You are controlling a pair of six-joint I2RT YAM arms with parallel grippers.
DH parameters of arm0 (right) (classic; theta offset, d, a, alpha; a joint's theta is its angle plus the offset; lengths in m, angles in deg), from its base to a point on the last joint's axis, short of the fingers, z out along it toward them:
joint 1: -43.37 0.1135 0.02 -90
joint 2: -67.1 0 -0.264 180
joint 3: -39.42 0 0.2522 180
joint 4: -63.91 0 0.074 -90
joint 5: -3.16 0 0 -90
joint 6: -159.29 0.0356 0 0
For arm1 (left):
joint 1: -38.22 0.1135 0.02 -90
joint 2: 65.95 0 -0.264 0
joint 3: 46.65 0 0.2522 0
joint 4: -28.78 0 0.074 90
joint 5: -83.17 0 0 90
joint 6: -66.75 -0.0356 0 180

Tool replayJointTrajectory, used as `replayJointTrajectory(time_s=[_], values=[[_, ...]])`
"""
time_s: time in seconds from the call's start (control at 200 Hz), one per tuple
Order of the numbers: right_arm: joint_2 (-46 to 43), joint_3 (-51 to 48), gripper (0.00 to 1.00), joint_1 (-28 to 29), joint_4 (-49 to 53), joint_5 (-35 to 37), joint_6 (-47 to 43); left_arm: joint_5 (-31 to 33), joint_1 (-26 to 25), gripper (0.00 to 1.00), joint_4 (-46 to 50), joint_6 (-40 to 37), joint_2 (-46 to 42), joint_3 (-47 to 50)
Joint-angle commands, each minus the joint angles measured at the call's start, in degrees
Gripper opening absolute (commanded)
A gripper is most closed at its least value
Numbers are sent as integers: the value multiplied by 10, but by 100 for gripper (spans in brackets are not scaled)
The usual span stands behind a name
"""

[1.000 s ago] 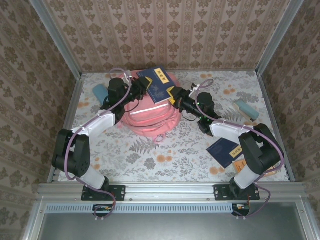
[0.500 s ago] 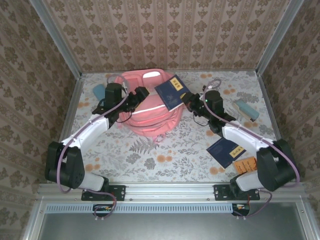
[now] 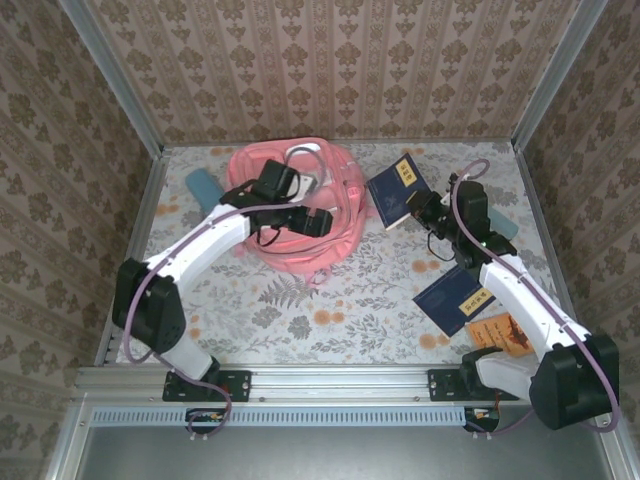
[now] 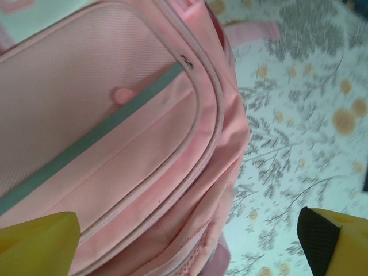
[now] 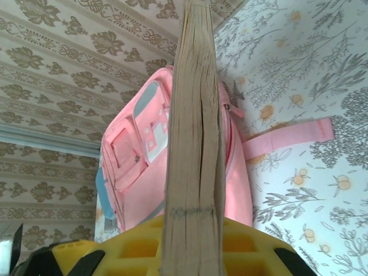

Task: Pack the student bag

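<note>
Floral-print counter between wallpapered walls, with the student bag lying at the far middle. Above its front pocket, left fingers spread wide, gripping nothing. Just right of the bag and clear of it, right fingers clamped on the edge of a dark blue book. Risks a snag on the way in: with nothing holding the soft bag, could catch the book on fabric or zip and twist it out of that narrow grip. Might also shove the bag toward the far wall.
</note>
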Motion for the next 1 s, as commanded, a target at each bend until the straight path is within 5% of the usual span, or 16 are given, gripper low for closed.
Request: replayJointTrajectory(time_s=[0.0, 0.3, 0.67, 0.995], values=[[-24, -1, 8, -8, 21, 15, -23, 52, -17, 97, 75, -103, 54, -52], [-37, -19, 8, -14, 27, 14, -21, 144, -52, 70, 144, -164, 190, -164], [-31, -30, 8, -14, 13, 4, -5, 214, -55, 57, 145, -193, 243, -193], [-33, -38, 8, -13, 10, 0, 5, 205, -64, 65, 175, -259, 279, -222]])
